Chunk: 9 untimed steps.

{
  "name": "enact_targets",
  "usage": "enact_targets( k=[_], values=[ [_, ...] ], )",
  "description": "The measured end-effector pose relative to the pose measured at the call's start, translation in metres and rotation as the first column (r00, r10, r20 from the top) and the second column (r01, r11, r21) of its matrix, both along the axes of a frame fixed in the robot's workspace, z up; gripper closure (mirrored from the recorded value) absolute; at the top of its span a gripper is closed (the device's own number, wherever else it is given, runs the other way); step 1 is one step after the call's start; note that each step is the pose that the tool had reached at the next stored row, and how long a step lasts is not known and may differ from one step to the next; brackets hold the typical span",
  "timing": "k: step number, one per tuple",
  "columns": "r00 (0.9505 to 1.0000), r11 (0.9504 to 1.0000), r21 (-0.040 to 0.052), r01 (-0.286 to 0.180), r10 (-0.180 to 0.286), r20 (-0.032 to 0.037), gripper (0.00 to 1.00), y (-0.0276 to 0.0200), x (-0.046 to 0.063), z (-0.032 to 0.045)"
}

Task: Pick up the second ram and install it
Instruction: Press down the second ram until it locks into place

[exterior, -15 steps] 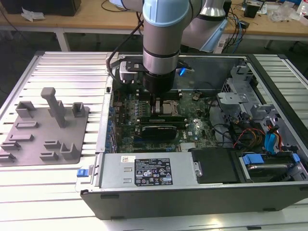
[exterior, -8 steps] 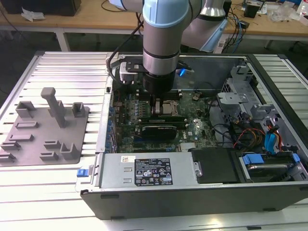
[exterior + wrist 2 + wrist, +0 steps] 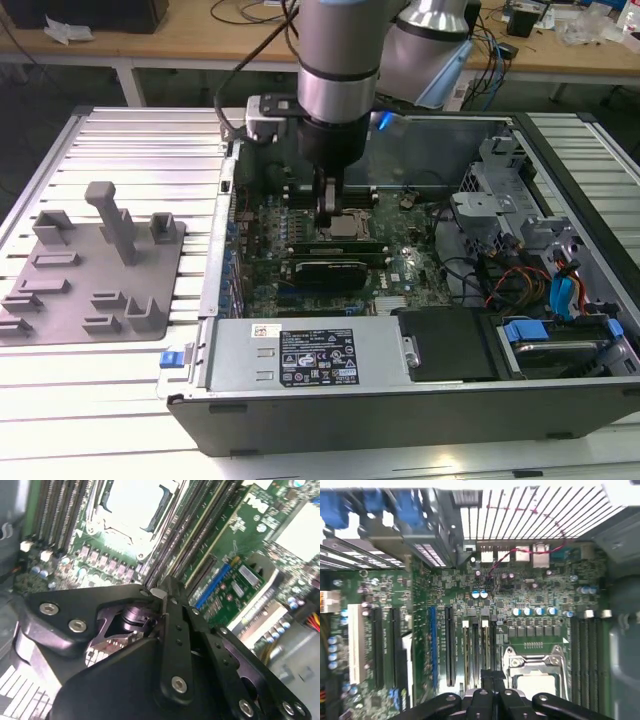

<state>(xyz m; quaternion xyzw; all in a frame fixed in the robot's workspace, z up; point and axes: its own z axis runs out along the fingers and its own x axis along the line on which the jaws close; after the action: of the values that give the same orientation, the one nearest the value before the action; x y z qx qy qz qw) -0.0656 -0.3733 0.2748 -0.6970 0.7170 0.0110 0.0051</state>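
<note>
Inside the computer case (image 3: 560, 215), the gripper (image 3: 327, 213) moves above the memory slots (image 3: 345, 243).

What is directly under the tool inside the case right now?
The tool hangs over the motherboard, beside the processor socket, above the memory slots. In the second wrist view its fingers cover the slot below, so a seated ram stick cannot be confirmed.
</note>
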Motion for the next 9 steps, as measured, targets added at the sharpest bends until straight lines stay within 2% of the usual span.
enact_targets(
  k=[2, 5, 7, 9],
  values=[
    [1.0, 1.0, -0.0001, 0.0, 0.0, 0.0003, 0.92, 0.0, 0.0, 0.0075],
    [1.0, 1.0, -0.0009, 0.0, 0.0, 0.0003, 0.92, 0.0, 0.001, 0.0075],
    [1.0, 1.0, -0.0008, 0.0, 0.0, 0.0003, 0.92, 0.0, 0.014, 0.0075],
    [1.0, 1.0, -0.0008, 0.0, 0.0, 0.0002, 0.92, 0.0, 0.021, 0.0075]
  ],
)
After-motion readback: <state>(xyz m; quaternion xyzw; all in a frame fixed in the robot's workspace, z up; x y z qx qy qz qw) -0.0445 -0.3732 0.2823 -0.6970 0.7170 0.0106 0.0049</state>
